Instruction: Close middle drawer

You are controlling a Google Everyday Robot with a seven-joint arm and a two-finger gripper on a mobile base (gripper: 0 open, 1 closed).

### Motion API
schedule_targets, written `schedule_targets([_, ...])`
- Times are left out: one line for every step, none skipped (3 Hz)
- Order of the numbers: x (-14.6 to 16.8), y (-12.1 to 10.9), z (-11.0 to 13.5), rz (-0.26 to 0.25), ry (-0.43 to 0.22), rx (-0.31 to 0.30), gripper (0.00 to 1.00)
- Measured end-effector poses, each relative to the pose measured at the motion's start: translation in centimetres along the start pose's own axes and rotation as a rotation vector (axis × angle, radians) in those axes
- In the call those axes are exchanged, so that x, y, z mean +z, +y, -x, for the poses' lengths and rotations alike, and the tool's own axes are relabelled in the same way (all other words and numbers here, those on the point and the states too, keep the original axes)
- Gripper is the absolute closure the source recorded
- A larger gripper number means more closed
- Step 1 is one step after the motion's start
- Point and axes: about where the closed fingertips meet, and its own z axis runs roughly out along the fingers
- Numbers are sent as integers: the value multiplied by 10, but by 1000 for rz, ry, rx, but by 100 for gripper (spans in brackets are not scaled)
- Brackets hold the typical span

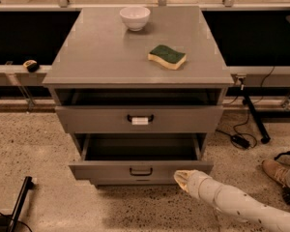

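One gripper [182, 179] shows at the bottom of the camera view, on the end of a pale arm [232, 204] that comes in from the lower right. Its two fingers [180, 177] look pressed together, with no gap between them and nothing held.

The fingers are at the lower right part of the middle drawer [101, 170] front. They seem to touch it, though contact is not certain. This drawer is pulled out of the one grey cabinet [87, 57], and its deep plain box is open just above and behind the fingers. Its single dark loop handle [141, 171] sits just left of the fingers, near them but apart.

Two drawers are out in all. The other, the top drawer [87, 122], is out less far. Its front lies above the fingers and carries one handle with one white tag [140, 121]. A narrow strip of a third front [111, 182] shows under the middle drawer, left of the fingers.

On the cabinet top, well above and beyond the fingers, are two things. One is a white bowl [135, 17] near the back edge. The other is a sponge [167, 56], green on top and yellow below, nearer and to the right, well apart from the bowl.

Right of the fingers, on the speckled floor [48, 153], are one brown shoe [275, 171] and one black cable [237, 137].
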Motion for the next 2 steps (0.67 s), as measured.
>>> schedule_targets([31,-19,0,-29,-21,-29,100])
schedule_targets([31,-19,0,-30,-21,-29,100])
